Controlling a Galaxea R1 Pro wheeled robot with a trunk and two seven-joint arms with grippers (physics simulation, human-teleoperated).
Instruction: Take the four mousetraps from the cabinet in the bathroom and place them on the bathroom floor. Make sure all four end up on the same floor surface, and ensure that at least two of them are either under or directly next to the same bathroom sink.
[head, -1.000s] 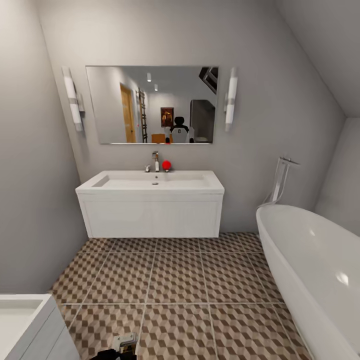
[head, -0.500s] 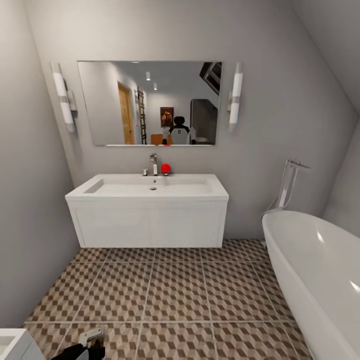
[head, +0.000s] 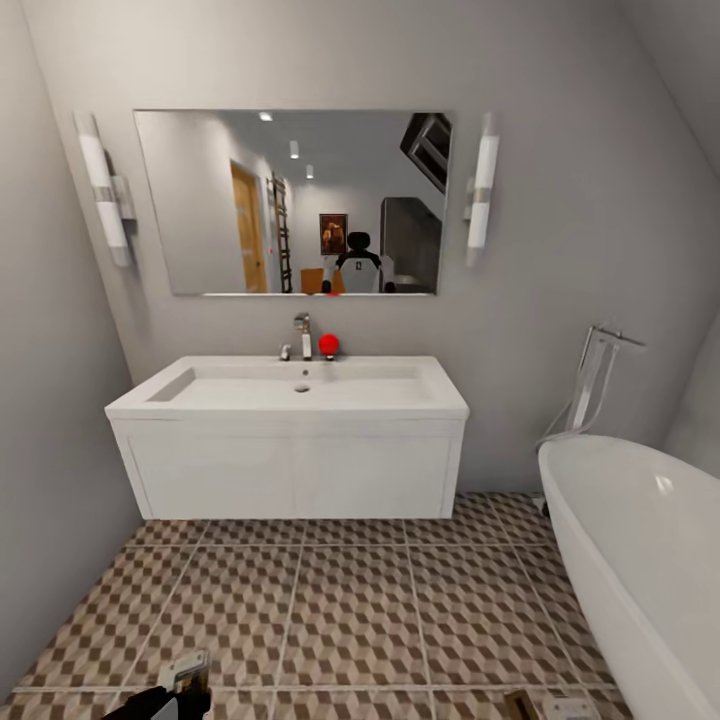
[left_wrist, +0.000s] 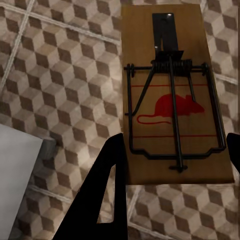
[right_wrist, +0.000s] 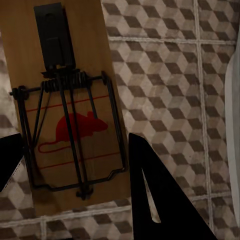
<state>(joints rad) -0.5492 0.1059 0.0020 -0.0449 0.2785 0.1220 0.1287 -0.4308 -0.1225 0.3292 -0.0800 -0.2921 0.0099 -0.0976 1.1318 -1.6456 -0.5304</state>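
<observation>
A bathroom seen from the robot's head camera. Against the far wall stands the bathroom sink (head: 300, 385), a wide white basin with a chrome tap (head: 302, 335) and a small red ball (head: 328, 345) just beside the tap, on a white two-door vanity (head: 290, 470). A wide mirror (head: 290, 200) hangs above it, with a tube lamp on each side. A white bathtub (head: 640, 560) curves along the right. The bathroom floor (head: 350, 600), tiled in a brown, beige and white cube pattern, fills the near ground.

At the near left edge of the head view, the left gripper (head: 185, 690) shows, dark, with a pale flat part of its own. At the near right edge, a small part of the right gripper (head: 540, 706) peeks in.

In the left wrist view, the left gripper (left_wrist: 172, 165) grasps a mousetrap (left_wrist: 175, 90): a flat brown wooden plate with a dark wire spring bar and a red mouse drawing. Its dark fingers (left_wrist: 102, 190) sit spread to the plate's width, one at each long edge, with tiled floor beyond and below.

In the right wrist view, the right gripper (right_wrist: 75, 165) likewise grasps a second mousetrap (right_wrist: 65, 100) of the same kind, its fingers (right_wrist: 155, 195) pressed against the two long edges, held over the tiles, with a white edge of the bathtub at one side.
</observation>
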